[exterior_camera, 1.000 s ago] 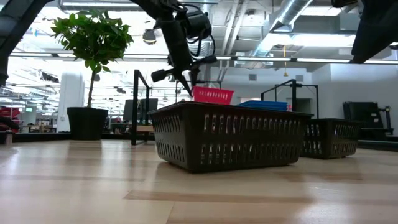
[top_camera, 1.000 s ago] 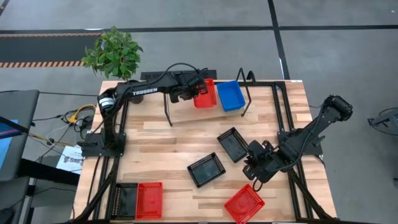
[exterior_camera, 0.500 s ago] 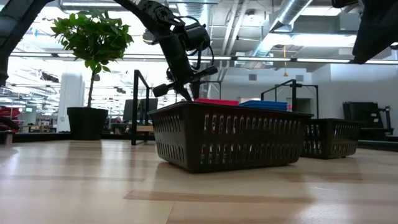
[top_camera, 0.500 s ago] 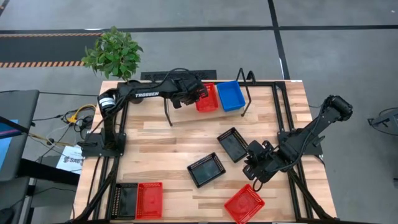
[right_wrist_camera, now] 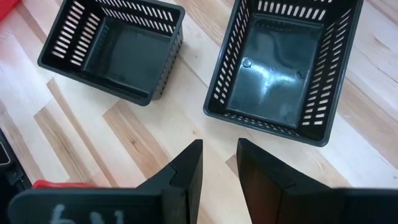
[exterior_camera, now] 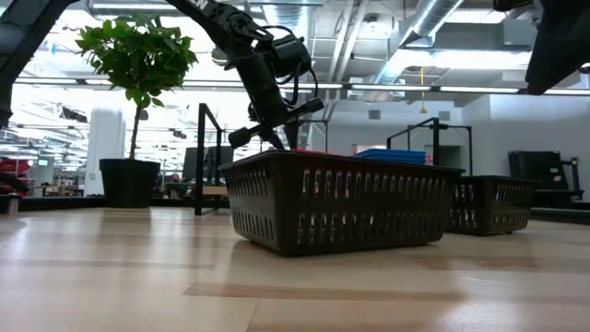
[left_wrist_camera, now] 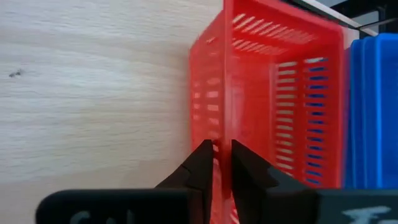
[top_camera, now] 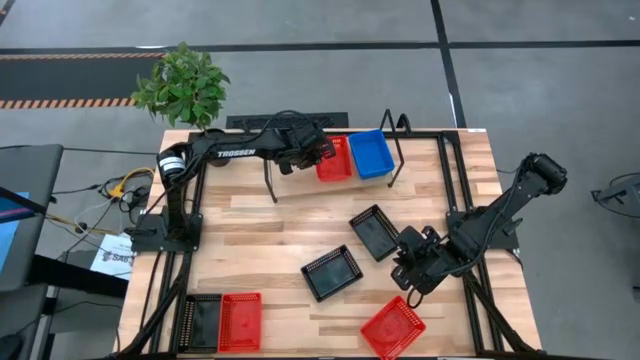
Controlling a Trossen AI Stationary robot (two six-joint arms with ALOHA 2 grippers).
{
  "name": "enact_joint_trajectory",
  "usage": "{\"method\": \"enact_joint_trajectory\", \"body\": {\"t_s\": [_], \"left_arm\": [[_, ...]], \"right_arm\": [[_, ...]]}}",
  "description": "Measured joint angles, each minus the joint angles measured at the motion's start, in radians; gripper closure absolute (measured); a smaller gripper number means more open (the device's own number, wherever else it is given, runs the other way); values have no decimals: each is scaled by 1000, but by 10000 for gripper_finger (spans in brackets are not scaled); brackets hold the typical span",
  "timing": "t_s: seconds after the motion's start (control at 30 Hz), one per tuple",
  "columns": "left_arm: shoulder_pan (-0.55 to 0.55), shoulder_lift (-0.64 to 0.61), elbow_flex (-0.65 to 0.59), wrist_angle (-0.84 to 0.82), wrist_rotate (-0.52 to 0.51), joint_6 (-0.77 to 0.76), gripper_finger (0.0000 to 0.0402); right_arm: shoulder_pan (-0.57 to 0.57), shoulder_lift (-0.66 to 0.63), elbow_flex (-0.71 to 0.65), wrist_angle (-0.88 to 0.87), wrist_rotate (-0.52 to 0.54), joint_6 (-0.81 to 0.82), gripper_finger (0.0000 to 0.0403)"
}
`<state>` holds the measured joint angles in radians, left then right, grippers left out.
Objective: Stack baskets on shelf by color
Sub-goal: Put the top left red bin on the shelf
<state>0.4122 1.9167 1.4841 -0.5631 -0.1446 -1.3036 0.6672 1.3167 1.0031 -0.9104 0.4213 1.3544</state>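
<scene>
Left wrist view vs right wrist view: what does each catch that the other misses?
Left wrist only: the left tool with its fingers pinching the perforated wall of a red rectangular plastic basket on the light wooden shelf board, right beside a blue plastic basket.
Right wrist only: the right tool, holding nothing, above the wooden tabletop, with two black mesh-sided plastic baskets lying apart ahead of it.
Both: that arm's own two dark fingers, light wood and mesh-sided baskets; no single basket shows in both.
</scene>
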Motion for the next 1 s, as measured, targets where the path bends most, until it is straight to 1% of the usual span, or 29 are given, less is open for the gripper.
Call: {"method": "enact_joint_trajectory", "body": {"t_s": [0.13,0.23,0.57,0.83,0.9,1.0], "left_arm": [[0,0,0,-2,-9,1,348],[0,0,0,-2,-9,1,343],[0,0,0,2,-2,21,356],[0,0,0,4,-2,40,356],[0,0,0,6,-2,69,356],[0,0,1,9,5,163,356]], "right_arm": [[1,0,0,2,-1,5,281],[1,0,0,6,-1,7,281],[1,0,0,7,-1,8,281],[1,0,0,7,0,10,281],[1,0,0,8,1,11,281],[1,0,0,8,3,24,281]]}}
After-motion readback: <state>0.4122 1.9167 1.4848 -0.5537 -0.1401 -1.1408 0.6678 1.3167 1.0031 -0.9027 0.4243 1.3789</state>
